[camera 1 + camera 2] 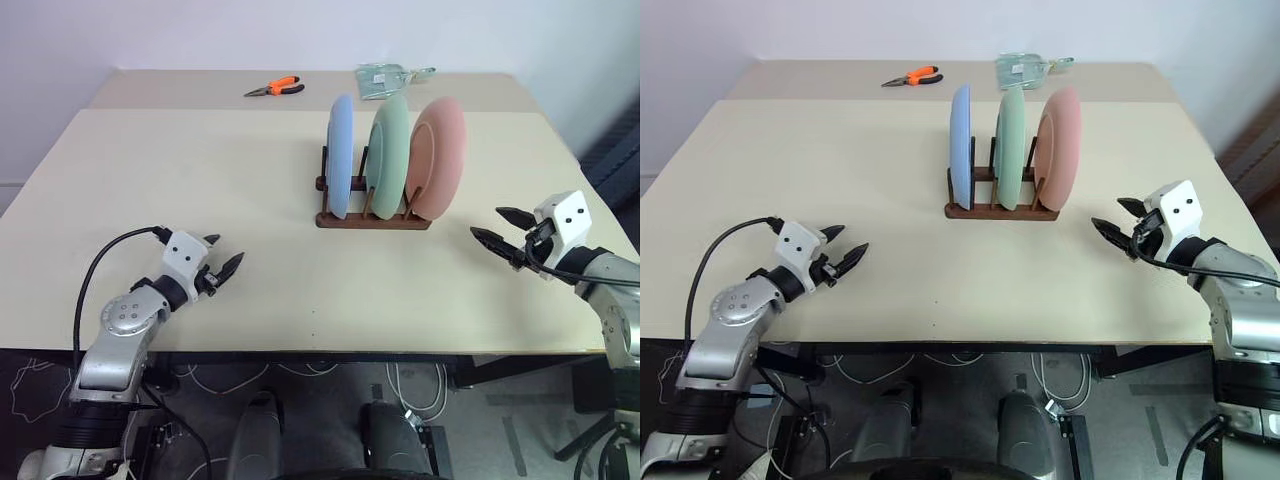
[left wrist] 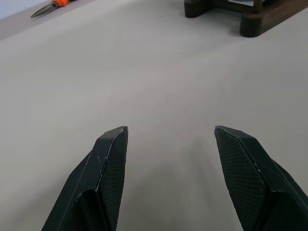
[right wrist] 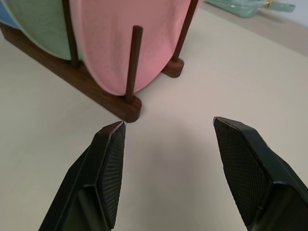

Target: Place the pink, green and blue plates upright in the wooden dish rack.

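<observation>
Left eye view: wooden dish rack (image 1: 372, 215) sits on the beige table (image 1: 200, 200), holding all three plates upright between its pegs. Blue plate (image 1: 340, 157) stands at the rack's left end, green plate (image 1: 388, 153) in the middle, pink plate (image 1: 437, 158) at the right end, leaning slightly.

Left gripper (image 1: 222, 266): fingers apart, empty, low over the table near its front edge. Rack lies well ahead of it and off to its right.

Right gripper (image 1: 497, 228): fingers apart, empty, pointing inward toward the rack. Pink plate is the nearest plate, ahead and to its left, not touching.

Right wrist view: pink plate's lower edge rests in the rack's end slot, just beyond the spread fingertips (image 3: 111, 144).

Orange-handled pliers (image 1: 275, 88) and a clear plastic packet (image 1: 385, 78) lie at the far side, beyond the rack.
</observation>
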Motion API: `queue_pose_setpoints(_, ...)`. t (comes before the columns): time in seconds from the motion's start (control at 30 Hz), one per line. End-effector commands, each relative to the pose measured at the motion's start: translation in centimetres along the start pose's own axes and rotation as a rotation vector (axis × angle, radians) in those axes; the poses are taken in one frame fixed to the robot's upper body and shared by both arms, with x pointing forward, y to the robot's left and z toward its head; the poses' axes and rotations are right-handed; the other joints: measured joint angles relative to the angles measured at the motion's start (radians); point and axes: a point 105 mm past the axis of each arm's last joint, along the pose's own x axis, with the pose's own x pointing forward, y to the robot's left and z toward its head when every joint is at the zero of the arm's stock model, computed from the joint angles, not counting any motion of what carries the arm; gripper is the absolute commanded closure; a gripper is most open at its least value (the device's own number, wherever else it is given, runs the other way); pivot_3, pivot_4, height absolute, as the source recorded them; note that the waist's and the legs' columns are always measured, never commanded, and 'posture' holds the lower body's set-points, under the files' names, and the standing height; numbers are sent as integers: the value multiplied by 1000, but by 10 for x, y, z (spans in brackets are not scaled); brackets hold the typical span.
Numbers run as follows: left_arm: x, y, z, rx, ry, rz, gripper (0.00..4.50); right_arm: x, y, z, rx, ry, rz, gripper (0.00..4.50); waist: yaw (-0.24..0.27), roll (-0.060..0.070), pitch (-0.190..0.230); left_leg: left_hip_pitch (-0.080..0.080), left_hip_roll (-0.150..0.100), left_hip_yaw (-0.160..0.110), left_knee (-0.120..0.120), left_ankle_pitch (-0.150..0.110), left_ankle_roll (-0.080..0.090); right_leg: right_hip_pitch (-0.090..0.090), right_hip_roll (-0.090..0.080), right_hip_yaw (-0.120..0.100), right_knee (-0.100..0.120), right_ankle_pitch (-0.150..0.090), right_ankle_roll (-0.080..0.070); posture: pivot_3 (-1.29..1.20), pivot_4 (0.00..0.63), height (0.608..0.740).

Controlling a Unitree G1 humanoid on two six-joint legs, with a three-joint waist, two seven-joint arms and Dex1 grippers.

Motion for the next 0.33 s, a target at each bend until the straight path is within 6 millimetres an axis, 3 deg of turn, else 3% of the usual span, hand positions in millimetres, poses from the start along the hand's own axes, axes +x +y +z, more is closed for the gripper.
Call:
queue_pose_setpoints(0.03, 4, 4, 16, 21, -51, 31, 1566, 3, -4, 3, -14, -24, 0, 1566, 0, 0, 0, 0, 0, 0, 0, 0, 0, 0, 0, 0, 0, 0, 0, 0, 150, 740)
queue_pose_setpoints(0.33, 1, 3, 15, -5, -48, 80, 1566, 14, -6, -10, 23, -5, -2, 1566, -3, 0, 0, 0, 0, 0, 0, 0, 0, 0, 0, 0, 0, 0, 1, 0, 150, 740)
